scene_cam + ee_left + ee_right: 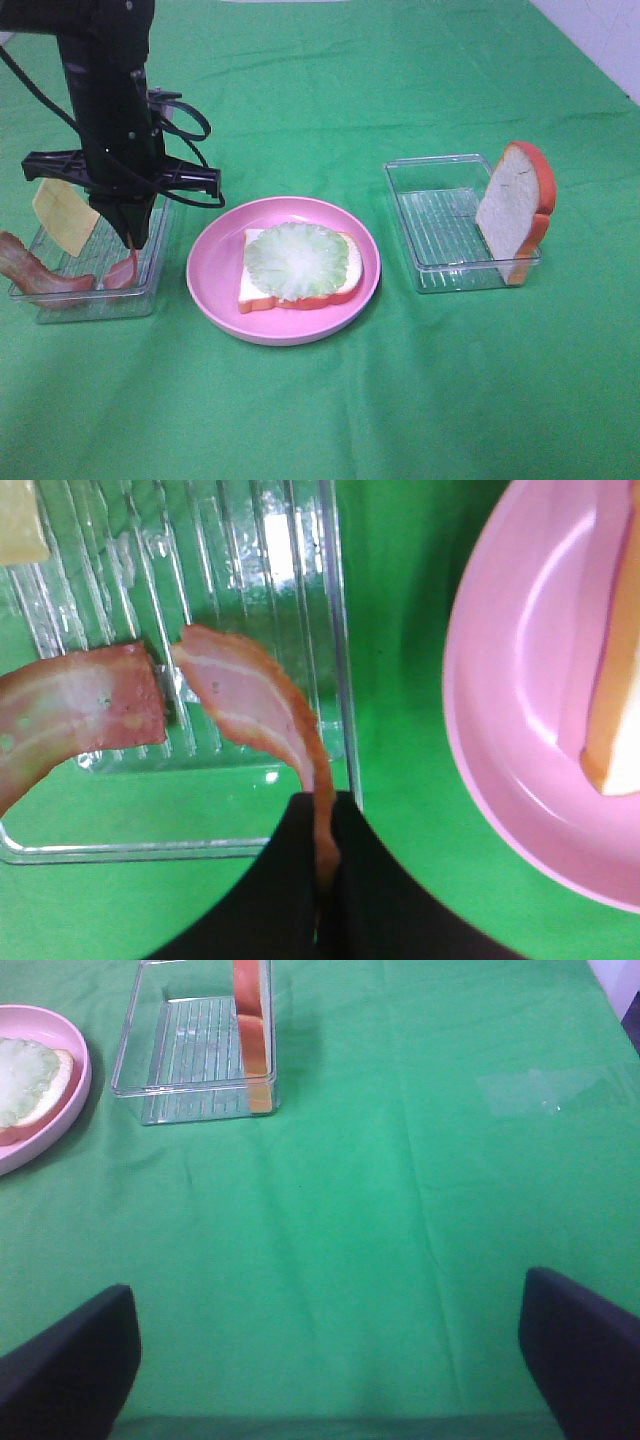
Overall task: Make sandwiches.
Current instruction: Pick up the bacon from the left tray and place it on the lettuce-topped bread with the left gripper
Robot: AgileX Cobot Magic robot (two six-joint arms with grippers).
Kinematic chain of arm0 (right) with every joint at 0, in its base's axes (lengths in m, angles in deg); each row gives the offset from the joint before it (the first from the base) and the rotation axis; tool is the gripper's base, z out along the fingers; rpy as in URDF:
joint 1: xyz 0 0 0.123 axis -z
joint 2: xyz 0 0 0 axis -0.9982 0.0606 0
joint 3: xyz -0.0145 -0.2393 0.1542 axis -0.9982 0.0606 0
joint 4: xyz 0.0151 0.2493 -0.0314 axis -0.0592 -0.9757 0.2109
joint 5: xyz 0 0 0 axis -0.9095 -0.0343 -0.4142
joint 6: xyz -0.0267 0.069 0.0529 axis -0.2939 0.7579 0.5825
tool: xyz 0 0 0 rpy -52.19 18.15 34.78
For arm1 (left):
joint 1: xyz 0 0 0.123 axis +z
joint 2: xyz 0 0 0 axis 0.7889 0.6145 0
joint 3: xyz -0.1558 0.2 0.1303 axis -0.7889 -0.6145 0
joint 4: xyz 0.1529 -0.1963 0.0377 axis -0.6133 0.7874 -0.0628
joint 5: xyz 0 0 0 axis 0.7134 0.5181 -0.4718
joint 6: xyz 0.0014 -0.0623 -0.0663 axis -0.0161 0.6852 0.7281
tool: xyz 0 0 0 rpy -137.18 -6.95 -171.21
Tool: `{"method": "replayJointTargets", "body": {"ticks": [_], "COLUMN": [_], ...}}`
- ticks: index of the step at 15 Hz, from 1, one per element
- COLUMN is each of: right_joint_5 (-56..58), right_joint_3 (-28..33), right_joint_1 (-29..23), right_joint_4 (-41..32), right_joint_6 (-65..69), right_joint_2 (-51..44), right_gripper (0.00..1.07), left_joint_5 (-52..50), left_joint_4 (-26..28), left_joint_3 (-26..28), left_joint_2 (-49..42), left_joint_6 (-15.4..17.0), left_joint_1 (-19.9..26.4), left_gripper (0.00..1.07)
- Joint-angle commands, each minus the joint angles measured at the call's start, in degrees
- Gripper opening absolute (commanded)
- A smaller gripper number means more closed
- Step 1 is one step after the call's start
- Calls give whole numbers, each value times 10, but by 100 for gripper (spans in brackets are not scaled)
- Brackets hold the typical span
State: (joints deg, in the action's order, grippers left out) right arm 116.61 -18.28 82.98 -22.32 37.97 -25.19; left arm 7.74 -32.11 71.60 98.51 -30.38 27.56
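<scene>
A bread slice topped with a pale green lettuce round lies on the pink plate. My left gripper hangs over the left clear tray and is shut on a bacon strip, which dangles from the fingertips. A second bacon strip and a yellow cheese square lean in that tray. Another bread slice stands on edge in the right clear tray. My right gripper is open and empty over bare cloth.
A green cloth covers the whole table. The plate's rim lies close beside the left tray's wall. A white surface shows past the cloth's far right corner.
</scene>
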Motion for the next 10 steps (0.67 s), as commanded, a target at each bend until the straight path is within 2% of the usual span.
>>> {"method": "replayJointTargets", "body": {"ticks": [1,3,6,7,10], "right_joint_5": [-3,-3,-3,-3,-3], "right_joint_3": [2,2,2,2,2], "right_joint_1": [1,1,1,1,1], "right_joint_4": [1,1,1,1,1], "right_joint_6": [-2,-2,-2,-2,-2], "right_joint_2": [-14,-14,-14,-14,-14], "right_gripper": [99,99,99,99,99], "left_joint_5": [4,-3,-22,-31,-68], "left_joint_4": [3,14,72,109,249], "left_joint_3": [-1,-1,-1,-1,-1], "left_joint_2": [-52,-92,-125,-130,-129], "left_joint_6": [-9,-21,-58,-79,-171], "left_joint_1": [-5,-5,-5,-5,-5], "left_gripper": [0,0,0,0,0]}}
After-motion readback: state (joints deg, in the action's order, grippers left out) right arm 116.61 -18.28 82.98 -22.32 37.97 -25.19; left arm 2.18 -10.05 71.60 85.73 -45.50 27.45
